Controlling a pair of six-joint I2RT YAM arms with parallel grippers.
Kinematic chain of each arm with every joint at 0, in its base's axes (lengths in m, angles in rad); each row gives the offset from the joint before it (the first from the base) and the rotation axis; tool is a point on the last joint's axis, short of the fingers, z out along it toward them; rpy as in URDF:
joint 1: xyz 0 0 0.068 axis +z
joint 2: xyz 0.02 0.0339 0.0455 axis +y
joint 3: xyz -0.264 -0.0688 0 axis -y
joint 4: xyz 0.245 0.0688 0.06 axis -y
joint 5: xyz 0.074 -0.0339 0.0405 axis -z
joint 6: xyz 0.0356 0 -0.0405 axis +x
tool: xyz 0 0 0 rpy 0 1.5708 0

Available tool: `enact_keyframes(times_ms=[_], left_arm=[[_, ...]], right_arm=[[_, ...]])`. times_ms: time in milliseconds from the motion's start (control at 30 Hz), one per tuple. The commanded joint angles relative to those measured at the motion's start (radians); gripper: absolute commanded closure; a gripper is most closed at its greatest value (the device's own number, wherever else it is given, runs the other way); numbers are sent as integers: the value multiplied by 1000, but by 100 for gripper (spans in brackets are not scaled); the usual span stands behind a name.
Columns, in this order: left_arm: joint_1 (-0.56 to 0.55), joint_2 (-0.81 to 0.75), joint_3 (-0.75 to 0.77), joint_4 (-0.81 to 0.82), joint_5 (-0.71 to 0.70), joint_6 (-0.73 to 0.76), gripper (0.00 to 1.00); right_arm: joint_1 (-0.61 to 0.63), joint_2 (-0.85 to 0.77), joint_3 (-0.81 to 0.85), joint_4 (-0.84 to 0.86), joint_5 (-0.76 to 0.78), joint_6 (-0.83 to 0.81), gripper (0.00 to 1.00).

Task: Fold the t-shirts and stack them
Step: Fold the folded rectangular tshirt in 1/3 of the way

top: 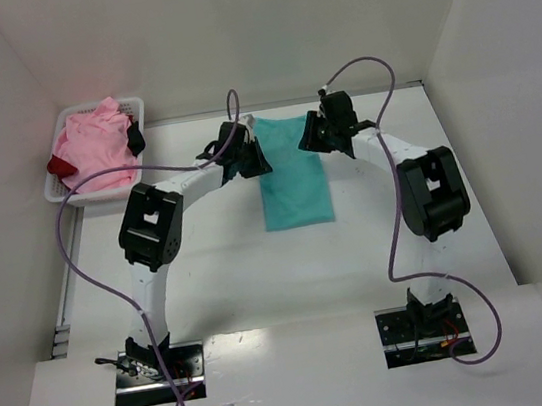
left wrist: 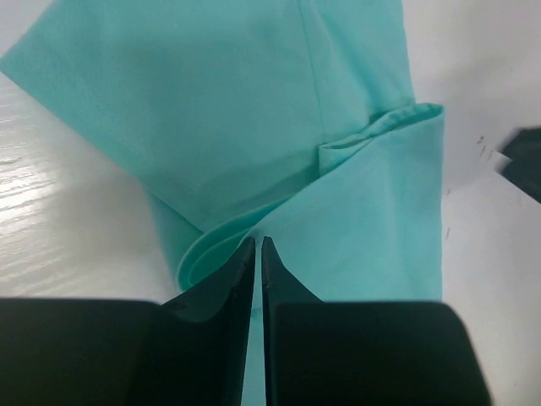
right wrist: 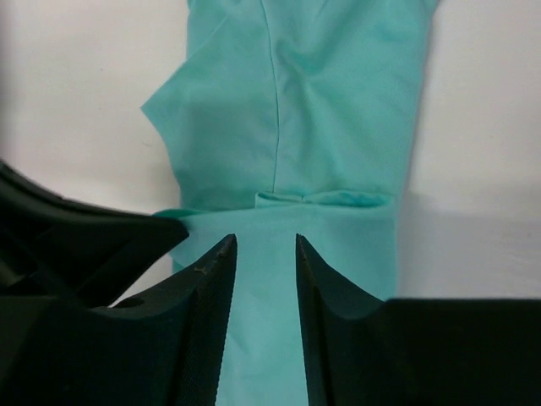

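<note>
The left gripper (left wrist: 258, 243) is closed to a slit, apparently pinching the folded edge midway along the teal t-shirt (top: 295, 187), which lies as a long strip on the table (top: 230, 269) between the arms. The right gripper (right wrist: 264, 240) hovers part-open over the shirt, short of its far end, holding nothing. The cloth is light and limp, so it is best pinched through all layers at both far corners.

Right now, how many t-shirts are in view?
4: teal t-shirt on the table; pink t-shirt in the basket; dark red t-shirt peeking out under it at the basket's left; black t-shirt at the basket's right. More may be buried.
</note>
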Motion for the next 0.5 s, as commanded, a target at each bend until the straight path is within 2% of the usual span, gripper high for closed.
enact_keyframes(times_ms=[0, 33, 133, 267, 400, 433, 467], left_arm=[[8, 22, 36, -2, -49, 12, 87], [20, 22, 36, -2, -49, 2, 87], [31, 32, 50, -23, -94, 13, 86], [60, 13, 68, -35, -108, 36, 78], [70, -57, 50, -35, -108, 87, 61], [70, -69, 50, -35, -108, 99, 49], [70, -85, 39, -45, -73, 114, 45]], right_arm=[[-1, -132, -61, 5, 39, 1, 59], [-1, -171, -91, 5, 59, 1, 55], [-1, -233, -153, -18, 114, -8, 53], [-1, -357, -233, -18, 134, -8, 52], [-1, -409, -289, -27, 134, -17, 52], [-1, -409, -314, -27, 134, -17, 52], [-1, -420, -328, -27, 123, -6, 52]])
